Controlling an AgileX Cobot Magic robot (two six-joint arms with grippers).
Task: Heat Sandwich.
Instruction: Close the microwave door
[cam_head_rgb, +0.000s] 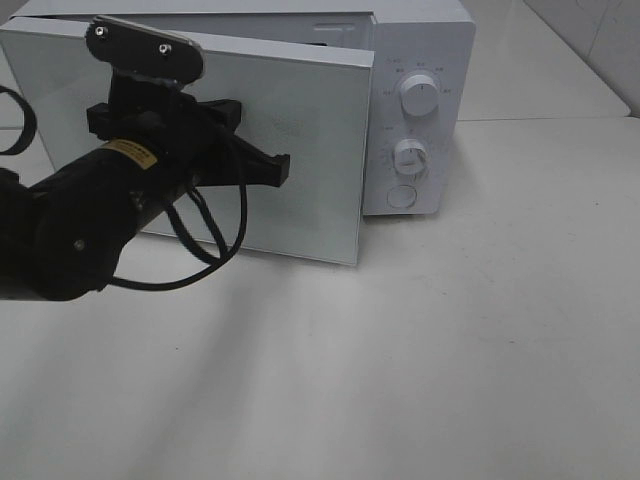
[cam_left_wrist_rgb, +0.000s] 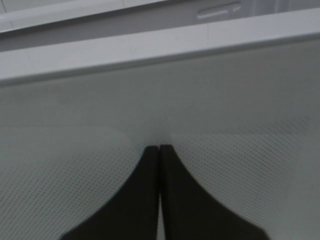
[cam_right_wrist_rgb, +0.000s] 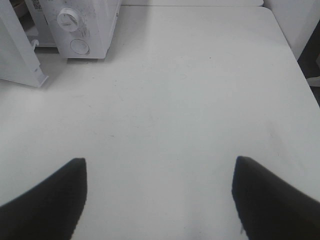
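The sandwich is out of view in every frame. The white microwave (cam_head_rgb: 420, 100) stands at the back of the table with its door (cam_head_rgb: 310, 160) swung partly open. My left arm (cam_head_rgb: 100, 210) reaches up to the door's outer face. In the left wrist view my left gripper (cam_left_wrist_rgb: 159, 148) is shut, with nothing between its fingers, and its tips are against the dotted door panel (cam_left_wrist_rgb: 240, 150). My right gripper (cam_right_wrist_rgb: 160, 159) is open and empty over bare table, away from the microwave (cam_right_wrist_rgb: 85, 25); it does not show in the exterior high view.
Two white knobs (cam_head_rgb: 418, 98) and a round button (cam_head_rgb: 400, 196) sit on the microwave's control panel. The door's free edge (cam_right_wrist_rgb: 22, 55) juts out over the table (cam_head_rgb: 450, 350). A black cable (cam_head_rgb: 225, 240) loops below the left arm.
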